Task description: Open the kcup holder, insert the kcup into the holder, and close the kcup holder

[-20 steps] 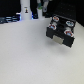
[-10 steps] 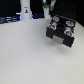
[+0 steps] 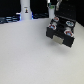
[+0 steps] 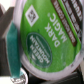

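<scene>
Kcup [image 4: 47, 40] fills the wrist view with its green top, clamped in the end effector [image 3: 54, 7] above the kcup holder [image 3: 61, 32]. I judge it should descend straight over a free round slot. The pale counter [image 3: 22, 55] is plain; the background is dark.

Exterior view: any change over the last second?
The arm moved right, toward the kcup holder. The kcup holder sits in the same spot on the table, pods on top, with the arm above it at the back. The wrist view shows the kcup filling the frame.
</scene>
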